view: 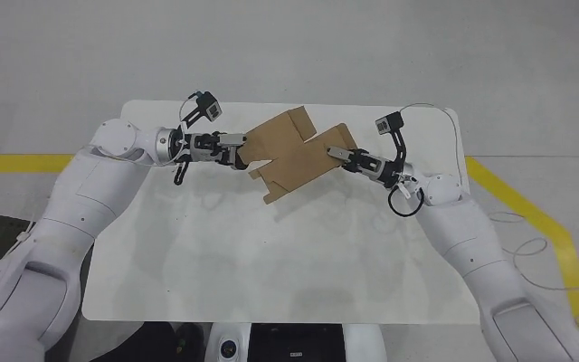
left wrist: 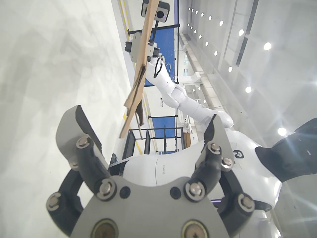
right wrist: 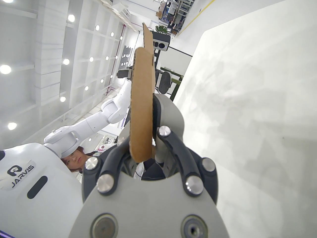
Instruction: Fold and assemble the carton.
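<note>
The carton (view: pixel 294 149) is a flat, unassembled sheet of plain brown cardboard with notched flaps along its edges. It lies in the upper middle of the top view, skewed diagonally and held clear of the white bench (view: pixel 271 262). The right gripper (view: pixel 333 151) pinches its right-hand flap. Its left edge is near the left gripper (view: pixel 244 147), whose fingers are spread wide.
</note>
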Robot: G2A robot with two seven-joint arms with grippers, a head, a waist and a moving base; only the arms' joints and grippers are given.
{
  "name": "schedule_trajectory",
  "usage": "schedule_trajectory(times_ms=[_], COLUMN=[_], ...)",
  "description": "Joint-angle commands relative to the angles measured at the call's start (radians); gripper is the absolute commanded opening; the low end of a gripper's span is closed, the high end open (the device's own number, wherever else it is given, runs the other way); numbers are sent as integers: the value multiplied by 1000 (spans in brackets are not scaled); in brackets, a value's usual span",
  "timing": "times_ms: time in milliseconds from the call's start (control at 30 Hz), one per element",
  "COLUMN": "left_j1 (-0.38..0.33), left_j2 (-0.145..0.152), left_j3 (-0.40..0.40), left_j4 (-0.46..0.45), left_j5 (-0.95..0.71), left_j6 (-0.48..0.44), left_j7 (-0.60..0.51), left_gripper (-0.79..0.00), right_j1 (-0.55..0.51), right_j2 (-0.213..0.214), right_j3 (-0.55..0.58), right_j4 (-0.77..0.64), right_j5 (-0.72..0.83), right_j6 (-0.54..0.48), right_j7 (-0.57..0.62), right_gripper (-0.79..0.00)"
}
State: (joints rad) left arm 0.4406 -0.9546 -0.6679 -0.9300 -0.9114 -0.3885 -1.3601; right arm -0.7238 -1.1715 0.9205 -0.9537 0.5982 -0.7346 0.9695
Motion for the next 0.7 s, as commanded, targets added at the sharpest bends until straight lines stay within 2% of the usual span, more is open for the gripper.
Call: schedule_trajectory(times_ms=[0, 300, 667], left_j1=[-7, -27, -12], left_j2=[-9, -27, -21], left_j3=[-4, -33, -101], left_j4=[11, 25, -18], left_j5=[-7, -3, 8], left_j6=[1, 27, 58], left_j7=[-8, -80, -129], left_gripper=[0, 0, 0], right_j1=[4, 15, 14], right_j2=[-3, -17, -25], right_j3=[-1, -2, 6], right_j4=[6, 29, 49], right_j5=[-23, -81, -142], right_j6=[2, 0, -1], right_j7=[-20, -75, -112], right_gripper=[-785, -785, -785])
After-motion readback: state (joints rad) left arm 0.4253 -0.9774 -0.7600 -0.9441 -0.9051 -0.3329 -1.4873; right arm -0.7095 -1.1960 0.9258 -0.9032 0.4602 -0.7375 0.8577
